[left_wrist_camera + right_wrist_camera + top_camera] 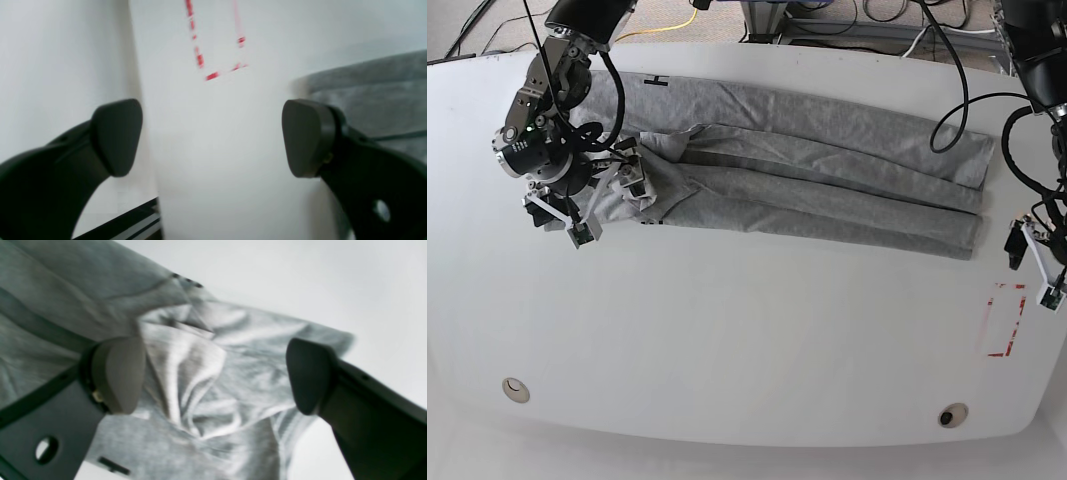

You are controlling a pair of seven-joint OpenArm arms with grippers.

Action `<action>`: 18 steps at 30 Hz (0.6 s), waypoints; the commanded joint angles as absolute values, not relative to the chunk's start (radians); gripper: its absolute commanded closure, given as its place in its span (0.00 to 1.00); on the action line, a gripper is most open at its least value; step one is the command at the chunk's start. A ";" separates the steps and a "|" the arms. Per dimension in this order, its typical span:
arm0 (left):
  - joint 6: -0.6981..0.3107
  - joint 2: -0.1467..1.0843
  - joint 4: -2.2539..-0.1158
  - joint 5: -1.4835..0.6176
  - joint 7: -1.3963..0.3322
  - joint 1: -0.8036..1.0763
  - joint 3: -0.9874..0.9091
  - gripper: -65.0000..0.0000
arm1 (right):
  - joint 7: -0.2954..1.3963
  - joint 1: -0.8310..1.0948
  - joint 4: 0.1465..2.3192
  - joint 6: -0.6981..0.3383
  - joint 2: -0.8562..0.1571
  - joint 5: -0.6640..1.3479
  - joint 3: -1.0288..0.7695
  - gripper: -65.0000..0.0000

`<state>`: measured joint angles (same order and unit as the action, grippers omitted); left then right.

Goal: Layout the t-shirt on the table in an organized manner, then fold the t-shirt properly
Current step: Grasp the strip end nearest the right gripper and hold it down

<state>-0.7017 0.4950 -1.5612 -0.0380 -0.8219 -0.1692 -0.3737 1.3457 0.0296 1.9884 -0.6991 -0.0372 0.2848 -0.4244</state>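
The grey t-shirt point(807, 170) lies in a long folded band across the far half of the white table point(747, 330). My right gripper point(213, 373) hangs open over the bunched, creased cloth point(190, 373) at the band's left end; its pads hold nothing. In the base view this gripper point(605, 203) sits at the shirt's left end. My left gripper point(211, 138) is open over bare table, with the shirt's edge point(377, 96) to its right. In the base view it point(1035, 265) stands just off the shirt's right end.
A red tape rectangle point(1005, 320) marks the table near the right edge, also seen ahead of the left gripper as red tape point(217, 50). Two round grommets point(515, 389) point(951, 413) sit near the front edge. Cables run behind the table.
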 commanded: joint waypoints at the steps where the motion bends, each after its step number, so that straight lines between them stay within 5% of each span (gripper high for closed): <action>1: -0.698 0.509 -1.581 -0.041 -0.809 -0.186 -0.380 0.00 | 1.334 0.019 1.979 -0.698 -0.024 0.289 -0.427 0.00; 7: -0.698 0.507 -1.580 -0.041 -0.809 -0.183 -0.380 0.00 | 1.328 0.019 1.913 -0.698 -0.015 0.289 -0.427 0.00; 18: -0.698 0.507 -1.581 -0.041 -0.809 -0.162 -0.381 0.00 | 1.283 0.022 1.836 -0.698 -0.019 0.288 -0.429 0.33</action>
